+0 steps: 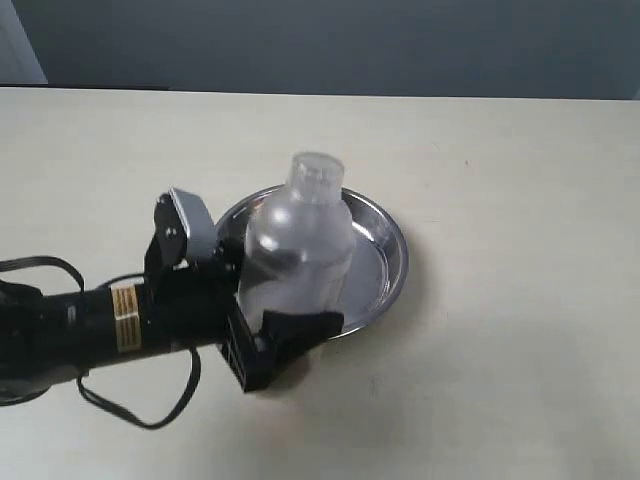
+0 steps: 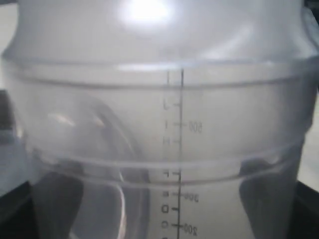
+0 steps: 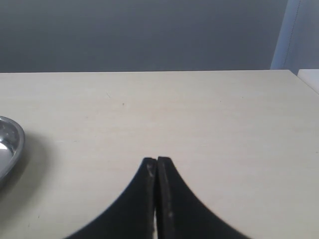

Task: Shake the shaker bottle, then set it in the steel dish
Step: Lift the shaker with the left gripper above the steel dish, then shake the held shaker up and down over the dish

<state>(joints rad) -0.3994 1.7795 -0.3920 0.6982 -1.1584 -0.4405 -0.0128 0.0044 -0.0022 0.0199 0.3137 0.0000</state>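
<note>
At the dish (image 1: 385,250), left hand (image 1: 272,300) – jaws wide – grips the upright bottle (image 1: 300,250) low down; right hand (image 3: 157,167) closed tight, empty, over the surface (image 3: 199,114)

Site reads as a robotics test or laboratory station. Evidence: a broad, plain cream matte surface (image 1: 500,180) backed by a flat blue-grey painted wall (image 1: 350,45), with a pale white panel (image 1: 15,45) at one corner. A black cylindrical robot arm (image 1: 60,325), carrying a yellow printed label (image 1: 124,317) and a loose black cable (image 1: 150,425), reaches over the surface.
</note>
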